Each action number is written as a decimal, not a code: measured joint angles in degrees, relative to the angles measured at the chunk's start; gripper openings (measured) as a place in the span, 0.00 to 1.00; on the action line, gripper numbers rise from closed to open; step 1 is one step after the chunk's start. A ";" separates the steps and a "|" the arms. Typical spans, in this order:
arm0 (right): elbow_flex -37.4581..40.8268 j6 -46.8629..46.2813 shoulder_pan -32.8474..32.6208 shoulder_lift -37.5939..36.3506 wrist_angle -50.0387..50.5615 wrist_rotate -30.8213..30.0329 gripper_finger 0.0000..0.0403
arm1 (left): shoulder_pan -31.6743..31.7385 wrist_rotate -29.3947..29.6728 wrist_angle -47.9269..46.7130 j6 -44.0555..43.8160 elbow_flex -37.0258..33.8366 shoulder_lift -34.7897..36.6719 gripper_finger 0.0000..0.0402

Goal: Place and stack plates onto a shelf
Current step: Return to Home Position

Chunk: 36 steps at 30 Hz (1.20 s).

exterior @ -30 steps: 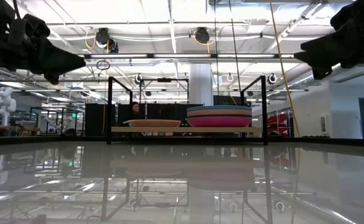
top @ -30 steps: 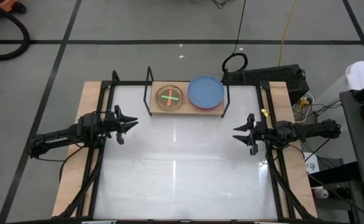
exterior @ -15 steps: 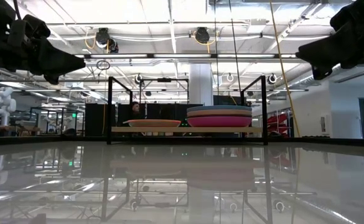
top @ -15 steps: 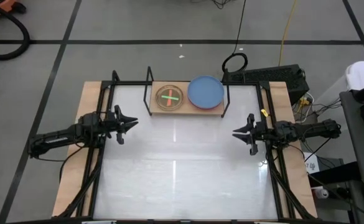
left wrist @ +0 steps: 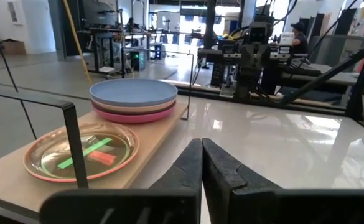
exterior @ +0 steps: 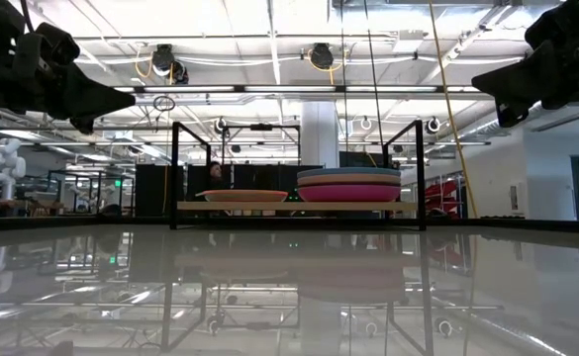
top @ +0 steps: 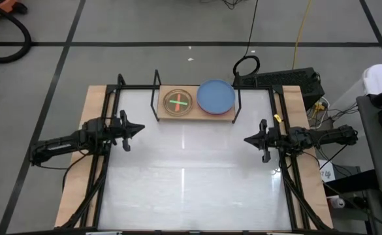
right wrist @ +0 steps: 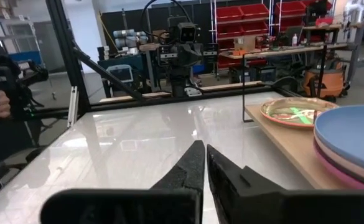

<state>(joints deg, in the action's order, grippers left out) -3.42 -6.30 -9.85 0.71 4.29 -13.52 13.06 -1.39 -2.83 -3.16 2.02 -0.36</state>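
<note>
- The shelf (top: 197,118) stands at the far edge of the tabletop (top: 191,176), midway between the arms, and nothing on it has shifted over the last second.
- On its right half sits a stack of plates with the blue plate (top: 215,95) on top. The left wrist view shows a salmon band and a pink plate (left wrist: 135,116) beneath it. How many plates lie in the stack cannot be counted.
- On its left half lies an orange-rimmed plate (top: 178,102) whose face shows a green and red cross.
- No plate is left on the tabletop, so the stacking looks finished. What remains is a judgement: only the parking of the arms.
- The real change is in the fingers. A second ago both hands were spread; now the left hand (top: 140,128) has drawn its fingers together, as its wrist view confirms (left wrist: 201,143).
- The right hand (top: 246,140) has narrowed likewise, its fingers meeting with nothing between them (right wrist: 201,145).
- Both arms have barely moved otherwise. Each lies low and level along its own side of the tabletop, pointing inward toward the other, well apart from the shelf and raised clear of the surface in the low view.
</note>
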 joint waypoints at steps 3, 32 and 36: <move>0.00 -2.24 0.00 0.02 0.00 0.00 0.01 | 0.00 0.09 0.00 -1.02 0.00 0.00 0.02; 0.26 -3.52 -0.02 0.02 -16.10 0.02 0.02 | 0.04 0.24 0.02 -0.08 -0.02 0.00 0.02; 0.24 -3.52 0.00 0.02 -16.13 0.02 0.02 | 0.04 0.24 0.02 -0.08 -0.02 0.00 0.02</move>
<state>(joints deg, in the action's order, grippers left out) -3.18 -9.82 -9.85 0.73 -11.84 -13.50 13.10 -1.15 -2.81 -3.25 2.00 -0.36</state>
